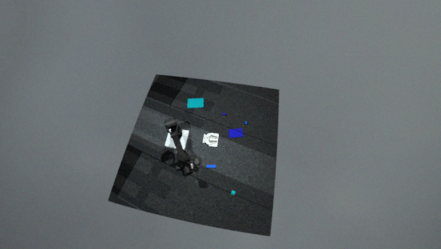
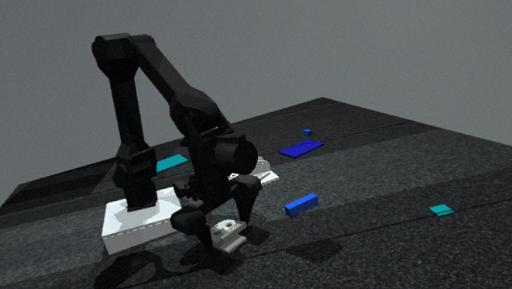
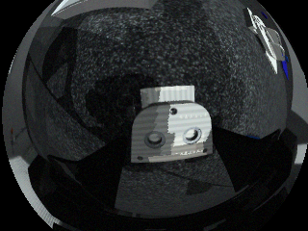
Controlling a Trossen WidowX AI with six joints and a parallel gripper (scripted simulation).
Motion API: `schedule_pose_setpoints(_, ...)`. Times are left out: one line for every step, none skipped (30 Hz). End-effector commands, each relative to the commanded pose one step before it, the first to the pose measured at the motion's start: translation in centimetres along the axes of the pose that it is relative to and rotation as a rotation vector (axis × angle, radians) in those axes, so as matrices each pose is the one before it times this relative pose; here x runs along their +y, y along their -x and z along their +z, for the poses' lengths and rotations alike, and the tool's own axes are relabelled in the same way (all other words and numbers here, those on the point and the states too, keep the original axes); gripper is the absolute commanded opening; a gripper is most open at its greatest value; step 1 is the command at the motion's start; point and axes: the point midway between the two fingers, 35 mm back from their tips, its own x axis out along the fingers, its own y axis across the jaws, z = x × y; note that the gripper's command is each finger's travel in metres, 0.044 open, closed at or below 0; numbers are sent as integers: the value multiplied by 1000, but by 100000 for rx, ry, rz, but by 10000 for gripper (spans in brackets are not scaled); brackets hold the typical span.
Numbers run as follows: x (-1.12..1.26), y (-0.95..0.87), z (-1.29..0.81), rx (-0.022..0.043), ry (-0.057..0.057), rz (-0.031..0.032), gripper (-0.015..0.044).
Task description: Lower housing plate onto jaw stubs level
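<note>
The pale housing plate point(image 1: 191, 165) point(image 2: 227, 227) point(image 3: 188, 120) lies low over the dark table, between my fingers, with a rounded edge, two large holes and a narrower block under it. My gripper point(image 2: 228, 239) point(image 3: 169, 135) is open, pointing down, with one finger on each side of the plate. It holds nothing; whether either finger touches the plate is unclear. The white jaw assembly point(image 1: 215, 143) point(image 2: 272, 177) point(image 3: 275, 38) stands apart from the plate, behind my hand in the exterior view. Its pins and jaw stubs are too small or hidden to make out.
A blue bar point(image 1: 210, 166) point(image 2: 301, 204) lies beside my hand. A cyan square point(image 1: 232, 192) point(image 2: 441, 209) lies farther right. A dark blue pad point(image 1: 235, 133) point(image 2: 301, 148), small blue cubes and a cyan pad point(image 1: 195, 103) point(image 2: 172, 162) lie farther back. My arm stands on a white block point(image 2: 139, 238).
</note>
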Motion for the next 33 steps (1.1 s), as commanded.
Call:
schedule_pose_setpoints(-64, -136, 146, -396, -315, -430, 440)
schedule_pose_setpoints(0, 0, 0, 0, 0, 0, 440)
schedule_pose_setpoints(0, 0, 0, 0, 0, 0, 440)
schedule_pose_setpoints(0, 0, 0, 0, 0, 0, 440)
schedule_pose_setpoints(0, 0, 0, 0, 0, 0, 440)
schedule_pose_setpoints(0, 0, 0, 0, 0, 0, 440)
schedule_pose_setpoints(0, 0, 0, 0, 0, 0, 440)
schedule_pose_setpoints(0, 0, 0, 0, 0, 0, 440)
schedule_pose_setpoints(0, 0, 0, 0, 0, 0, 440)
schedule_pose_setpoints(0, -19, 0, 0, 0, 0, 440)
schedule_pose_setpoints(0, -48, 0, 0, 0, 0, 440)
schedule_pose_setpoints(0, -19, 0, 0, 0, 0, 440)
schedule_pose_setpoints(0, 0, 0, 0, 0, 0, 440)
schedule_pose_setpoints(0, 0, 0, 0, 0, 0, 440)
schedule_pose_setpoints(0, 0, 0, 0, 0, 0, 440)
schedule_pose_setpoints(0, 0, 0, 0, 0, 0, 440)
schedule_pose_setpoints(0, 0, 0, 0, 0, 0, 440)
schedule_pose_setpoints(0, 0, 0, 0, 0, 0, 440)
schedule_pose_setpoints(0, 0, 0, 0, 0, 0, 440)
schedule_pose_setpoints(0, 0, 0, 0, 0, 0, 440)
schedule_pose_setpoints(71, 90, -82, 218, 304, 442, 433)
schedule_pose_setpoints(0, 0, 0, 0, 0, 0, 427)
schedule_pose_setpoints(0, 0, 0, 0, 0, 0, 420)
schedule_pose_setpoints(0, 0, 0, 0, 0, 0, 413)
schedule_pose_setpoints(0, 0, 0, 0, 0, 0, 407)
schedule_pose_setpoints(0, 0, 0, 0, 0, 0, 400)
schedule_pose_setpoints(0, 0, 0, 0, 0, 0, 393)
schedule_pose_setpoints(0, 0, 0, 0, 0, 0, 387)
schedule_pose_setpoints(0, 0, 0, 0, 0, 0, 380)
schedule_pose_setpoints(0, 0, 0, 0, 0, 0, 373)
schedule_pose_setpoints(0, 0, 0, 0, 0, 0, 367)
schedule_pose_setpoints(0, 0, 0, 0, 0, 0, 360)
schedule_pose_setpoints(0, 0, 0, 0, 0, 0, 353)
